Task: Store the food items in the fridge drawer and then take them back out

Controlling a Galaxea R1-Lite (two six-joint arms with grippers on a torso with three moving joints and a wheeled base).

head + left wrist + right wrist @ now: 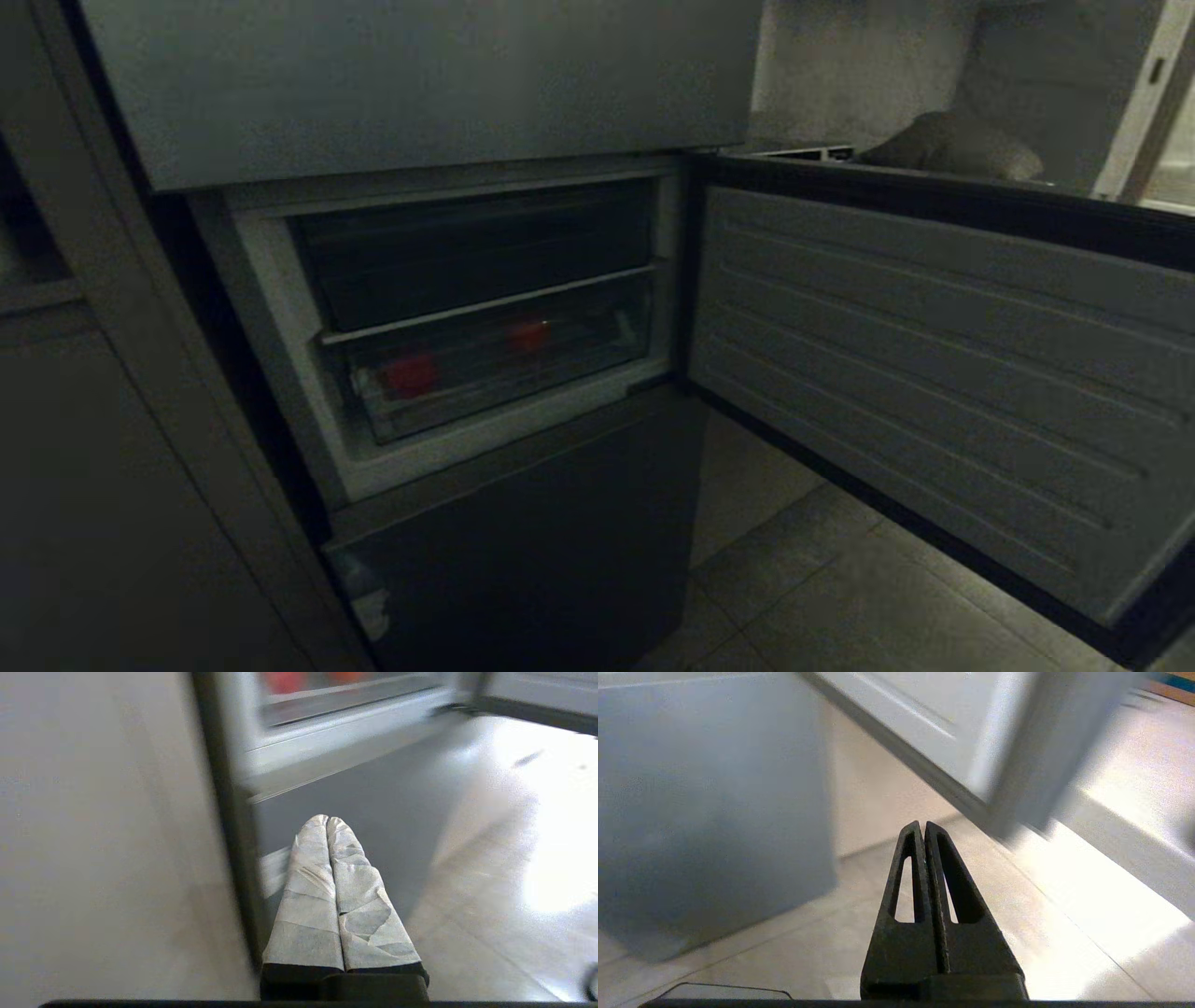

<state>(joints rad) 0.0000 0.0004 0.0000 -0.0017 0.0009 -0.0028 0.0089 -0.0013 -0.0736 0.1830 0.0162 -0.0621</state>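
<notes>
Fridge door (934,373) swung open to the right of the head view; drawer (485,369) sits pushed in, centre-left of frame, under the darker compartment (476,247). Both food items are inside it, seen through the clear front: left item (411,375) low and near the front-left corner, right item (528,335) further back and toward the middle, well apart from each other. In the left wrist view they show as two red blurs at the top edge, left item (285,680) and right item (348,676). So the storing half looks done; I'd say the take-out half is next. Handling guess: drawer is light, stiff clear plastic, should slide on its rails; grab the top lip of the front panel near the middle so it doesn't rack sideways. Plastic is smooth, so a pinch may slip; hooking behind the lip looks safer. Items look small and light, can't tell if hard or squashy; the lumpy one should give decent grip, pinch across the widest part. Arms: neither shows in the head view. Left gripper (328,820), taped fingers pressed together, empty, pointing at the lower fridge front below the drawer. Right gripper (923,825), bare black fingers pressed together, empty, aimed at the floor (994,952) under the open door. Both look parked.
</notes>
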